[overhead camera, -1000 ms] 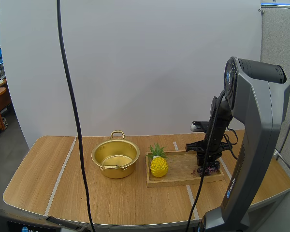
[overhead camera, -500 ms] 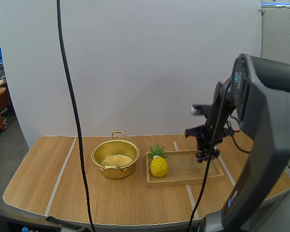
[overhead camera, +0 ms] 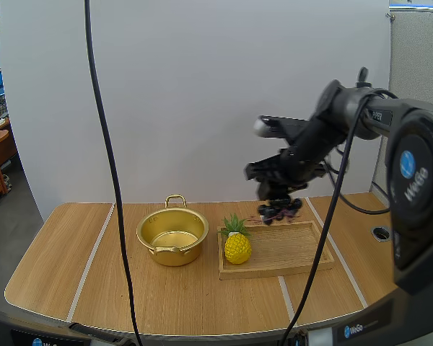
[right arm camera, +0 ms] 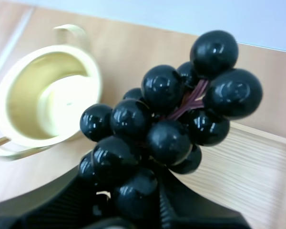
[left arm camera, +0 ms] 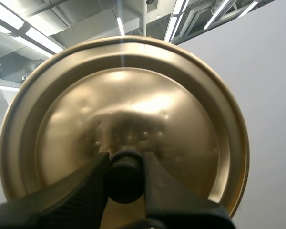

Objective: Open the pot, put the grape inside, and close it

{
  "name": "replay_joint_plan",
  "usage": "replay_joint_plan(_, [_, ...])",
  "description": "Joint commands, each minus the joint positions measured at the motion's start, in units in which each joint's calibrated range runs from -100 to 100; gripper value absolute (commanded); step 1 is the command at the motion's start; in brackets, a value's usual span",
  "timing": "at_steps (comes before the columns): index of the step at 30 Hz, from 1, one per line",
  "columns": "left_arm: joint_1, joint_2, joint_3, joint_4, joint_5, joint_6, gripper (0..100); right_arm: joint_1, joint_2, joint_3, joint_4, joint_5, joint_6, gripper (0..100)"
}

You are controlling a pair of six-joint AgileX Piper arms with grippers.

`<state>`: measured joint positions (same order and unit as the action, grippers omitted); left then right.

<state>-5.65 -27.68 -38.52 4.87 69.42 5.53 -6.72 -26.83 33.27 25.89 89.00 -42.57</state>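
Above the wooden table (overhead camera: 72, 267), pinching the bunch of grapes (overhead camera: 278, 211) in the right gripper (overhead camera: 276, 202) over the wooden tray (overhead camera: 303, 252), well apart from the open pot (overhead camera: 172, 234) down at eight o'clock, beyond the pineapple (overhead camera: 237, 245). Seemingly carrying out the transfer step, needing next a swing over the pot's mouth and a release. Clamping the lid (left arm camera: 124, 95) by its knob (left arm camera: 125, 179) in the left gripper (left arm camera: 125, 162), ready for closing.
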Motion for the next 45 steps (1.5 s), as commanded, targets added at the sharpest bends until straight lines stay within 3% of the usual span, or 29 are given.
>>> replay_joint_plan(1, [-0.18, -0.44, -0.46, 0.49, -2.56, -0.47, 0, 10.77, 0.11, -1.36, -3.67, -3.77, 5.81, 0])
replay_joint_plan(7, [-0.18, -0.44, -0.46, 0.49, -2.56, -0.47, 0, 19.97, 5.09, -8.02, -16.34, -5.87, 17.07, 0])
replay_joint_plan(12, [-0.18, -0.44, -0.46, 0.49, -2.56, -0.47, 0, 22.96, 9.89, -13.34, -15.81, -7.16, 18.02, 0])
replay_joint_plan(20, [-0.18, -0.44, -0.46, 0.49, -2.56, -0.47, 0, 23.75, 19.07, -19.98, -11.29, -7.52, 17.92, 0])
replay_joint_plan(33, [-0.18, -0.44, -0.46, 0.49, -2.56, -0.47, 0, 23.84, 30.8, -20.99, -9.47, -17.84, 15.09, 0])
replay_joint_plan(45, [-0.18, -0.44, -0.46, 0.49, -2.56, -0.47, 0, 24.19, 37.15, -28.47, -7.54, -12.38, 15.02, 0])
